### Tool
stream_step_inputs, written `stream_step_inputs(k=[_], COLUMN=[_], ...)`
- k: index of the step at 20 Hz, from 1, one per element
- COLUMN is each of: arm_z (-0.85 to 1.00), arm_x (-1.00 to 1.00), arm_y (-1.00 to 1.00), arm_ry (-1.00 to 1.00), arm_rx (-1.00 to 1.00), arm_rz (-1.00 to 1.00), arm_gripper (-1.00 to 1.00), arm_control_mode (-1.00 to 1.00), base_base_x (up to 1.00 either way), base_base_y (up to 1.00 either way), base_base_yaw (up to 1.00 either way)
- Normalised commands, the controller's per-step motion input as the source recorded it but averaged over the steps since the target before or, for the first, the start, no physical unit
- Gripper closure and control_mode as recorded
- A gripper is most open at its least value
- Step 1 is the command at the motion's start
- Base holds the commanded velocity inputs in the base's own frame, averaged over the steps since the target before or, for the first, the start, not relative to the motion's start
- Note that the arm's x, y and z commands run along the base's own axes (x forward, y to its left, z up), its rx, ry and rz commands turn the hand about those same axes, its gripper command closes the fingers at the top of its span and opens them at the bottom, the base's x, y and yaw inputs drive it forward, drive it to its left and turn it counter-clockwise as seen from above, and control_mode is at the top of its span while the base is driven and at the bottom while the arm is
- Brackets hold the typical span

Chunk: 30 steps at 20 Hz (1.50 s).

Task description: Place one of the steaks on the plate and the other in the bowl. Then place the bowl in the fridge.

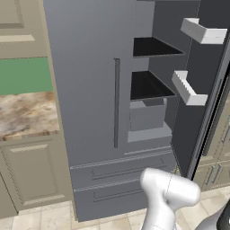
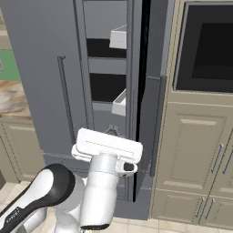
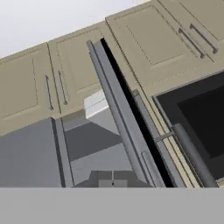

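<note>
The fridge (image 1: 90, 90) is tall and grey and stands right in front of me. Its left door is closed, with a long bar handle (image 1: 117, 103). The right door (image 1: 202, 103) is swung wide open and carries two white bins (image 1: 188, 88). Dark shelves (image 1: 150, 85) show inside. In the right base view the fridge (image 2: 41, 68) is seen with its open door (image 2: 148, 113) edge-on, and my white hand sits low before it. My gripper (image 3: 113, 183) is shut with nothing between its tips, and looks up along the open door (image 3: 118, 118). The steaks, the plate and the bowl are out of view.
Two fridge drawers (image 1: 121, 177) lie low, just ahead of my arm. A built-in oven (image 2: 205, 45) with a dark window sits right of the open door, above beige cabinets (image 2: 195, 150). A marble counter (image 1: 27, 114) stands left of the fridge.
</note>
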Motion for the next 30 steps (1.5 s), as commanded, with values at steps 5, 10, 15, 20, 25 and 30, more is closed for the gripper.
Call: stream_step_inputs(k=[5,10,15,20,25,30], arm_z=[0.30,0.00,0.00,0.00,0.00,0.00], arm_x=[0.42,0.64,0.79,0.86,0.76,0.61], arm_y=[0.92,0.60,0.08,-0.07,-0.53,-0.59], arm_ry=[-0.02,0.01,0.01,0.16,0.24,0.18], arm_rx=[-0.18,-0.09,-0.05,-0.01,0.00,0.00], arm_rz=[-0.04,-0.17,-0.29,-0.23,-0.08,-0.07], arm_gripper=[1.00,1.00,1.00,1.00,1.00,1.00], arm_control_mode=[-1.00,-1.00,-1.00,-1.00,-1.00,-1.00], base_base_x=[0.00,0.00,0.00,0.00,0.00,0.00], base_base_y=[0.00,0.00,0.00,0.00,0.00,0.00], base_base_yaw=[0.00,0.00,0.00,0.00,0.00,0.00])
